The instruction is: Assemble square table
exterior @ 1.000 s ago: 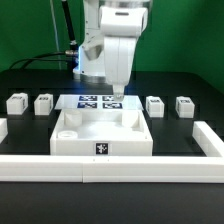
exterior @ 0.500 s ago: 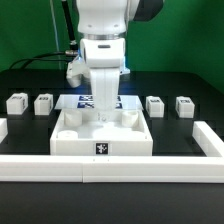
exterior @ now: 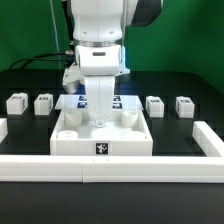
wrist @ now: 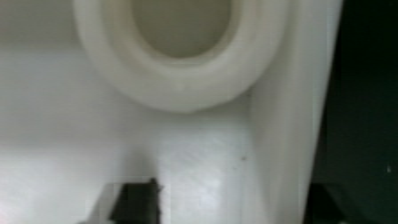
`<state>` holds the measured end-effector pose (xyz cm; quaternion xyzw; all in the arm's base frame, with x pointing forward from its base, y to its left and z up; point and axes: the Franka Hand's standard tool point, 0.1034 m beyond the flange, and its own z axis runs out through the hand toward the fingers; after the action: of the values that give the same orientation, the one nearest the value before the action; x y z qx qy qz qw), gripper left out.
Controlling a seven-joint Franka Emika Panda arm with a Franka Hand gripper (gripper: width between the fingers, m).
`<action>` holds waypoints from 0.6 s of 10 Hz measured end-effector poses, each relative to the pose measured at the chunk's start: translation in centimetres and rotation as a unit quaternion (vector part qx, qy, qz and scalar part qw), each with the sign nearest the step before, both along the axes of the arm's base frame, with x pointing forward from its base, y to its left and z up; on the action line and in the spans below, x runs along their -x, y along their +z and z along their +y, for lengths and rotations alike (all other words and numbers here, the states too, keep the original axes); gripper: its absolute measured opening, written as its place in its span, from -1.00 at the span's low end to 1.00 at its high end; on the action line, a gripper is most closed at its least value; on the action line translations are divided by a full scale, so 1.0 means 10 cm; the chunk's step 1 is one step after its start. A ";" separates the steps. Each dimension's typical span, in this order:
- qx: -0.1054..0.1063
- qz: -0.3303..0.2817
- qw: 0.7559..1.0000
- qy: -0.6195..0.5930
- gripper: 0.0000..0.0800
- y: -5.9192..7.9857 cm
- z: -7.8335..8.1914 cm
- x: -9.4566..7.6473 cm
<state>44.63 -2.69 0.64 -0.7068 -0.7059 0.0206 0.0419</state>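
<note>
The square tabletop sits on the black desk, near the middle, with its raised rim up and its tagged front wall facing the camera. Just before it runs a long white rail. The arm stands straight over the tabletop, and the tool reaches down inside it, close to the back wall. From the wrist, the two dark fingertips show on either side of a white upright wall of the tabletop, beside a round raised ring. I cannot tell whether the tool presses on that wall or only straddles it. Four small block legs lie on the desk in a row behind the tabletop and apart from it – two on the exterior view's left and two on its right. The marker board lies flat between the two pairs, partly hidden by the arm.
</note>
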 end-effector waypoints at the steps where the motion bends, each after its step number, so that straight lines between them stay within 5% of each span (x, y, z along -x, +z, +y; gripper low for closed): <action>1: 0.000 0.000 1.000 0.000 -0.24 0.00 0.00 0.00; 2: 0.000 0.000 1.000 0.000 -0.76 0.00 0.00 0.00; 6: 0.000 -0.006 1.000 -0.001 -0.85 0.01 -0.01 -0.03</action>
<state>44.91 -2.75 0.74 -0.7073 -0.7057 0.0165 0.0375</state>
